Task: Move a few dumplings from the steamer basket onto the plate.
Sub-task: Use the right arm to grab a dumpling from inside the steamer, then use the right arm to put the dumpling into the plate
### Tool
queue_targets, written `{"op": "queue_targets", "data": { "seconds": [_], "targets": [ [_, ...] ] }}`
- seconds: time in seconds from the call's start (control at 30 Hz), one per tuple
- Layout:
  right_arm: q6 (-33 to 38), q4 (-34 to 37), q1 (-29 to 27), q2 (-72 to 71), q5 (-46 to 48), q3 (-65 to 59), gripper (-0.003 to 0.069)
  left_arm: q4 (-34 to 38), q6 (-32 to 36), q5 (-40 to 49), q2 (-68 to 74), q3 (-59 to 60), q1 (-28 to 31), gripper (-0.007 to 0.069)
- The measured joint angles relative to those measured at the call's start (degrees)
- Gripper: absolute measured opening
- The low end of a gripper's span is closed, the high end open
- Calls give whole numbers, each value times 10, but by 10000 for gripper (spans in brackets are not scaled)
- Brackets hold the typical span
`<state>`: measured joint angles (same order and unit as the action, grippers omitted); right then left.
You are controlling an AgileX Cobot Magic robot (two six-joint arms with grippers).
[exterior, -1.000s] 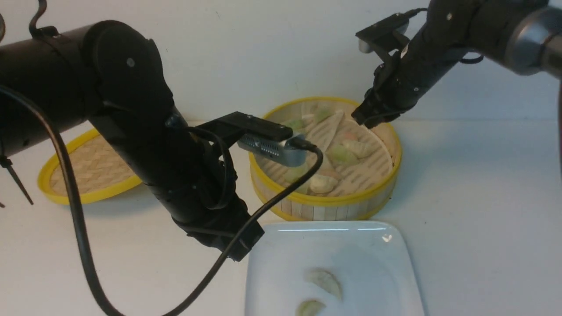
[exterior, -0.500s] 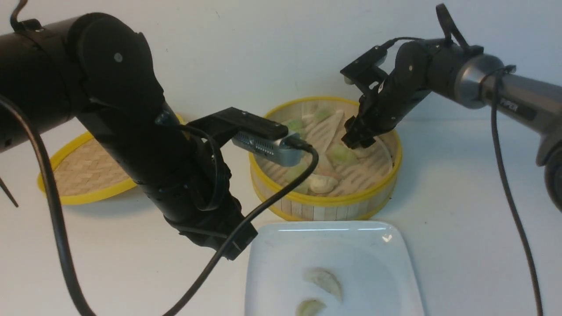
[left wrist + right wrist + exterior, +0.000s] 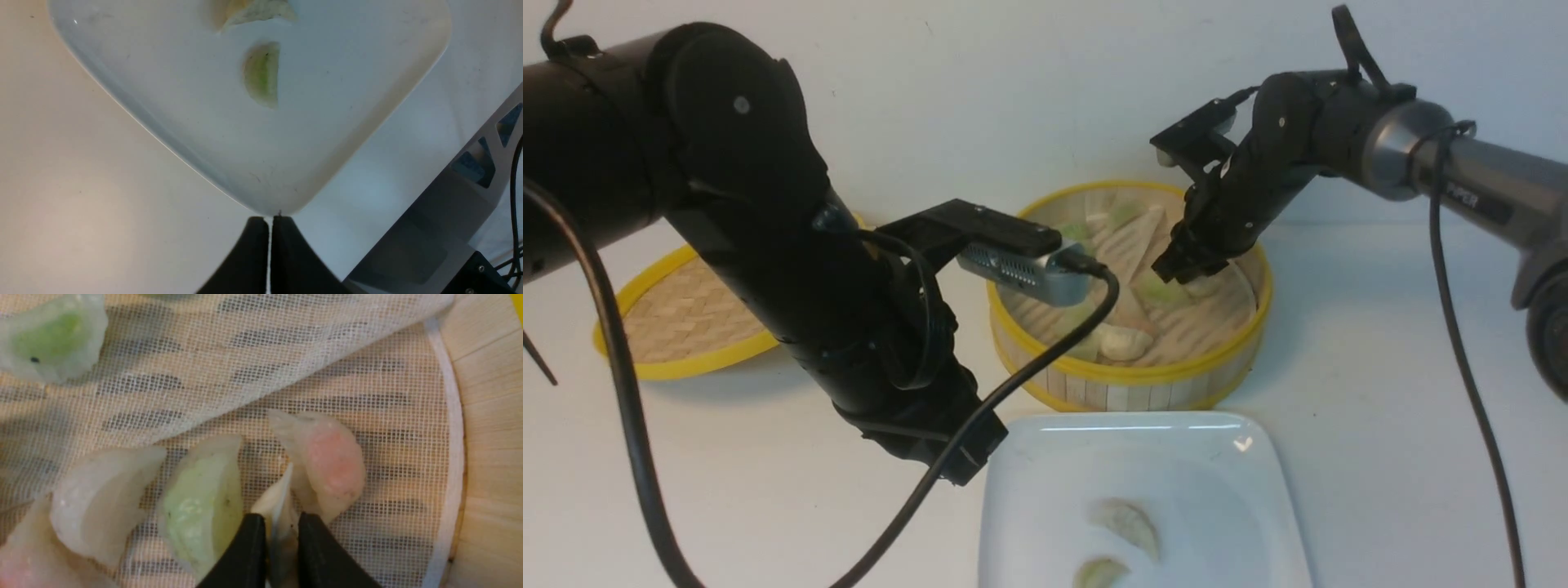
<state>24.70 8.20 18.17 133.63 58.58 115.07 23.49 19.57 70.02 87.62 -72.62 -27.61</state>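
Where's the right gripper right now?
Front view: the right gripper is inside the steamer basket, right of centre, pinching a whitish dumpling between a green dumpling and a pink dumpling.

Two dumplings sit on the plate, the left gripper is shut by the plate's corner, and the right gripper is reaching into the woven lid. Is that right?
No. The right gripper reaches into the steamer basket, pinching a whitish dumpling, not into the woven lid; the front view shows it. The two dumplings on the plate and the shut left gripper are right.
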Motion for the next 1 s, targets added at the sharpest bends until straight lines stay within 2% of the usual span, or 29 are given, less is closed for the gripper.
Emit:
{"op": "queue_targets", "data": {
  "seconds": [0.23,0.47,0.63,0.7,0.87,1.0],
  "targets": [
    [-60,-8,0,-19,113,49,75,1,0,0,-6,0,0,-6],
    [-83,4,0,-121,122,35,75,1,1,1,-39,0,0,-6],
    [-81,51,2,-228,123,-76,75,1,1,-4,-58,0,0,-6],
    [-67,71,16,-297,123,-159,75,1,1,-17,-60,0,0,-6],
    [-55,106,87,-428,107,-374,75,1,1,-65,-60,0,0,-6],
    [-56,116,128,-445,45,-496,75,1,1,-105,-60,0,0,-6]
  ]
}}
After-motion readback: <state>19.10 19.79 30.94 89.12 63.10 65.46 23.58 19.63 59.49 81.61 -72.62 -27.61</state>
